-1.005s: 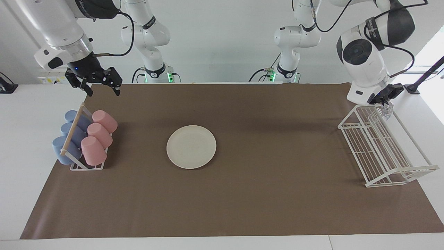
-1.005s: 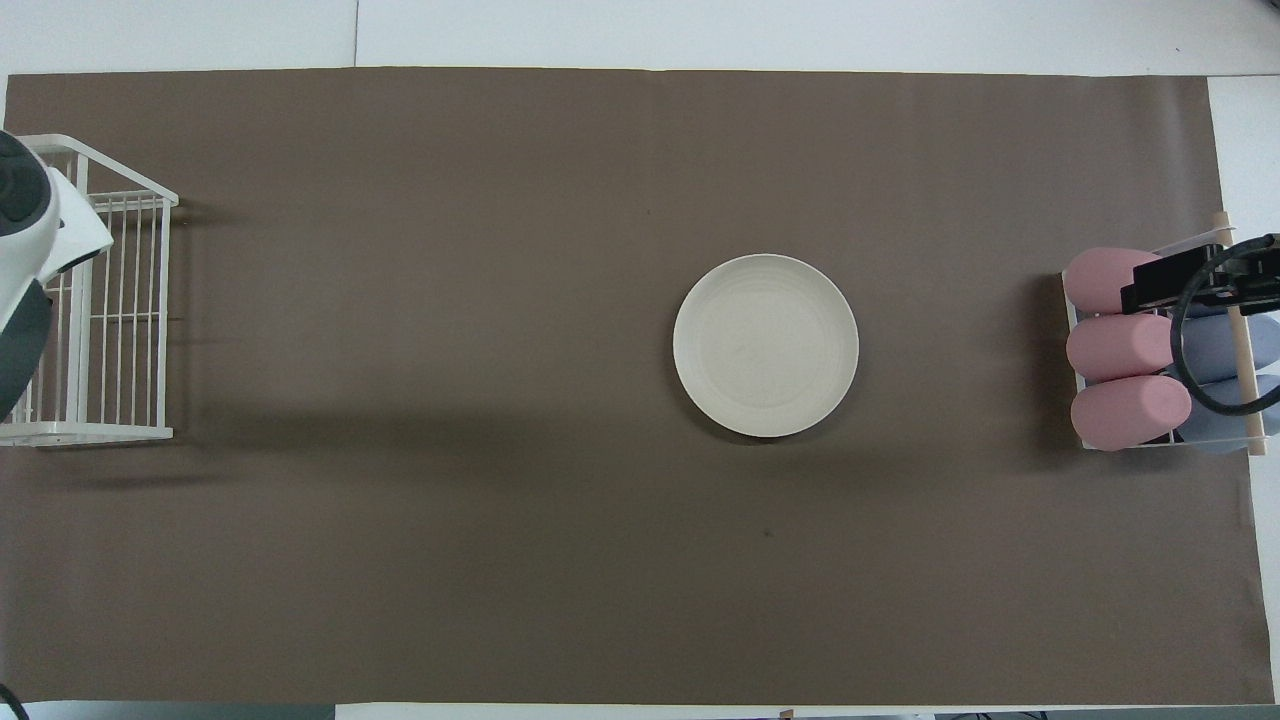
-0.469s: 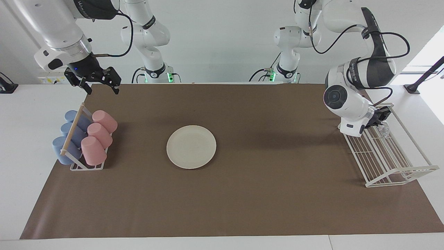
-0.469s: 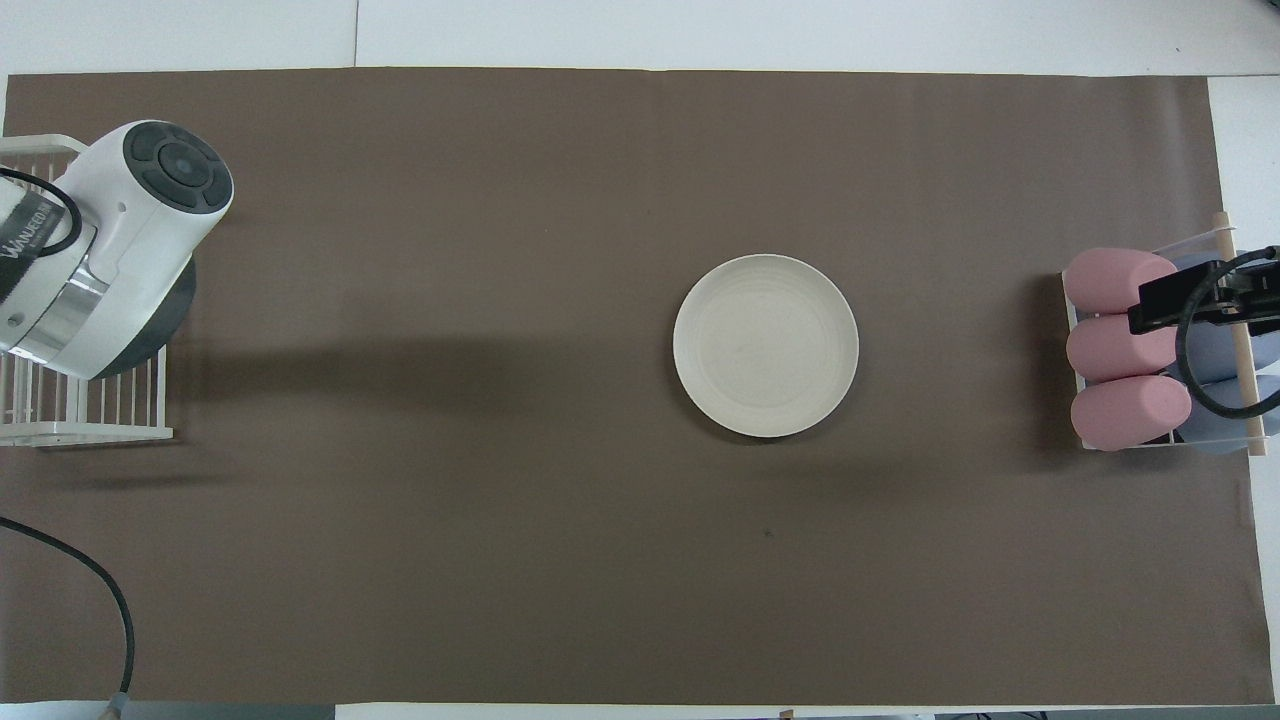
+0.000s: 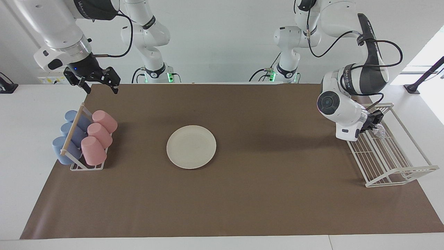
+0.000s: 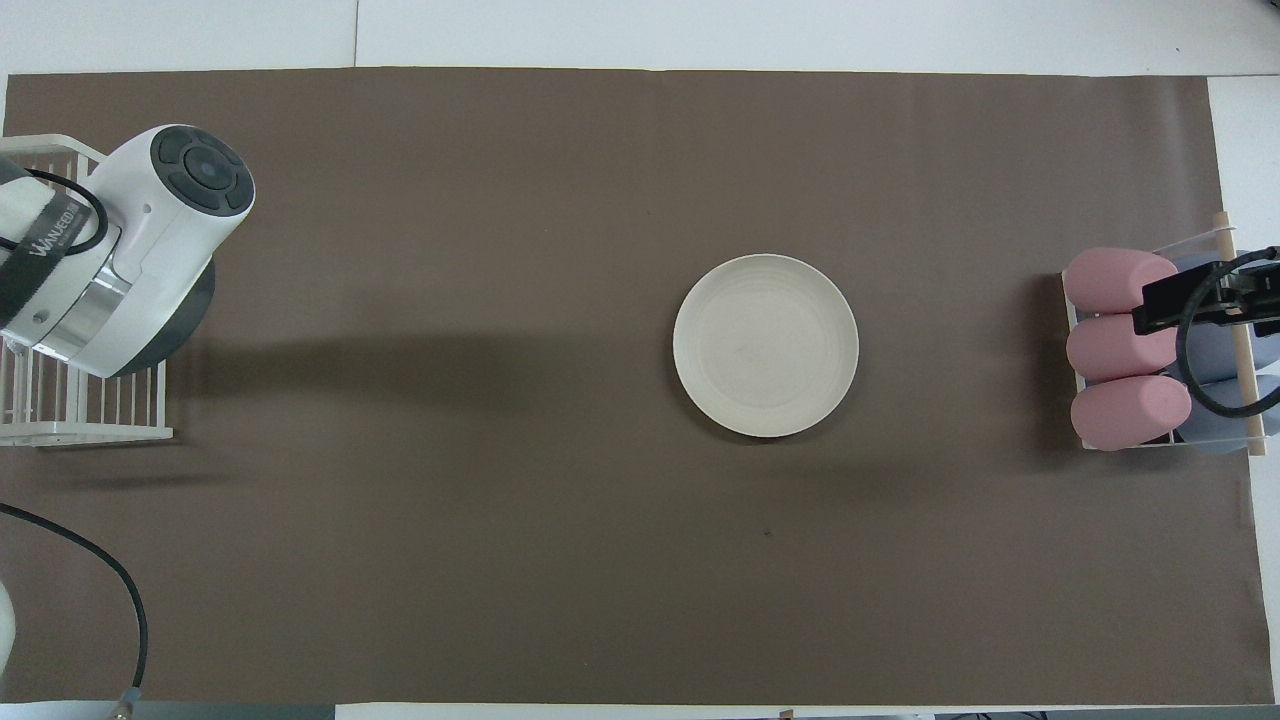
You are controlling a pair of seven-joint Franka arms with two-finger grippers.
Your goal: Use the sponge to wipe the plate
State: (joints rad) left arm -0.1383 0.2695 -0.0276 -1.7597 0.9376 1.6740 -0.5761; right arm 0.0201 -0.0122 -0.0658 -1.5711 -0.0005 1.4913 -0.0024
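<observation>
The cream-white plate (image 5: pixel 191 147) (image 6: pixel 765 345) lies flat in the middle of the brown mat with nothing on it. My left gripper (image 5: pixel 376 125) hangs over the end of the white wire rack (image 5: pixel 392 163) nearest the robots and is shut on the silvery-grey sponge (image 5: pixel 381 130), which sticks out at the fingertips. In the overhead view the left arm's wrist hides both gripper and sponge. My right gripper (image 5: pixel 101 89) waits open and holds nothing, up in the air over the mat's corner by the cup rack.
A small rack holds pink cups (image 5: pixel 99 137) and blue cups (image 5: pixel 69 135) lying on their sides at the right arm's end of the table. The wire rack (image 6: pixel 90 410) stands at the left arm's end. A brown mat (image 5: pixel 263 194) covers the table.
The left arm has swung down and in over the wire rack, carrying the sponge lower and slightly toward the plate. The right gripper has barely moved.
</observation>
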